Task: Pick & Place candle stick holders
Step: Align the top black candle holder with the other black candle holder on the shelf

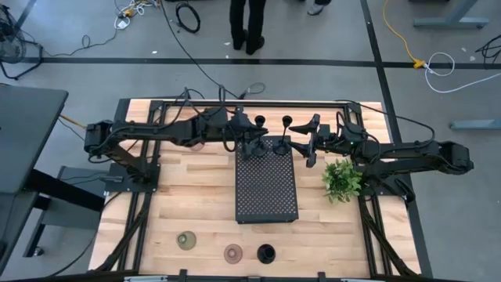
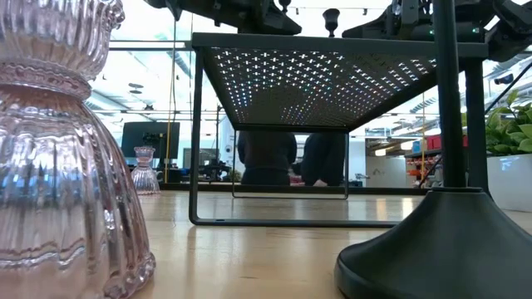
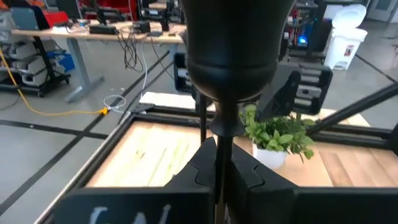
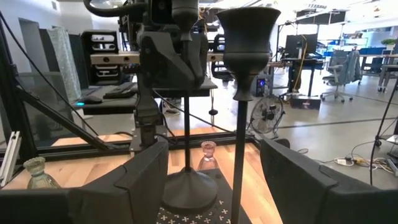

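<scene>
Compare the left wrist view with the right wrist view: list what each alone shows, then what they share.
Only the left wrist view: the plant. Only the right wrist view: a pinkish holder, an olive holder and the perforated tray. Both: the left claw shut on a black holder's stem, the open right claw, black candle stick holders and the wooden table.

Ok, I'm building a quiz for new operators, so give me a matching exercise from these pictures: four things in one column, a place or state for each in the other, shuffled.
Things:
1. left gripper
2. right gripper
3. olive candle stick holder
4. leafy plant

Places or states:
A. fingers open
B. on the wood beside a pinkish candle stick holder
C. shut on the stem of a black candle stick holder
D. right of the perforated tray, by the right arm

Pairs: 1-C, 2-A, 3-B, 4-D
</scene>
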`<state>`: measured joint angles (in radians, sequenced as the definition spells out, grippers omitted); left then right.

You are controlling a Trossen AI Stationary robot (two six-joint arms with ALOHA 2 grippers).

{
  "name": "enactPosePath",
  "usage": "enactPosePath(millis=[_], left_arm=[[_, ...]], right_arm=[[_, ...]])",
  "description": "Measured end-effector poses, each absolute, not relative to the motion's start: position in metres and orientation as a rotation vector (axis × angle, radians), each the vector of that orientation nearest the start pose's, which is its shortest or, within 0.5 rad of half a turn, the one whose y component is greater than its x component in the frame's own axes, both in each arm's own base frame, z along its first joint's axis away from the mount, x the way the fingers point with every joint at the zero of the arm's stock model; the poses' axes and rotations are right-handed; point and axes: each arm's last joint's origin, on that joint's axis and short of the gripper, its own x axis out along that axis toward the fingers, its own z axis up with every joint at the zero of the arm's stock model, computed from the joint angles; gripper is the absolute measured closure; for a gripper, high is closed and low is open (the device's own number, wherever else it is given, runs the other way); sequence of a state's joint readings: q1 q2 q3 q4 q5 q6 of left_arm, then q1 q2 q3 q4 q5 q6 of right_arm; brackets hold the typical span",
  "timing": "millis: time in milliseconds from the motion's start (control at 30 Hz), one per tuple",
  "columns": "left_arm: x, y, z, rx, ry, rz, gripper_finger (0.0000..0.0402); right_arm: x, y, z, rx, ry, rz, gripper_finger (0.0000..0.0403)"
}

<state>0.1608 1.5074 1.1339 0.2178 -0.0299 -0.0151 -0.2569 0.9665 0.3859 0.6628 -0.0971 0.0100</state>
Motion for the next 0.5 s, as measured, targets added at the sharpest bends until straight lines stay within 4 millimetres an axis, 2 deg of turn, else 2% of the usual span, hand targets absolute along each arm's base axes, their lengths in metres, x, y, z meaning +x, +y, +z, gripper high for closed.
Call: enactPosePath(millis=[233, 500], left_arm=[[0.344, 0.057, 0.319, -0.024, 0.144, 0.190, 0.0392], [0.354, 0.060, 0.307, -0.018, 0.153, 0.189, 0.0392]], right_arm=[[0.198, -0.049, 0.244, -0.009, -0.082, -0.161, 0.0146], [0.198, -0.049, 0.244, -0.005, -0.075, -0.160, 0.0146]])
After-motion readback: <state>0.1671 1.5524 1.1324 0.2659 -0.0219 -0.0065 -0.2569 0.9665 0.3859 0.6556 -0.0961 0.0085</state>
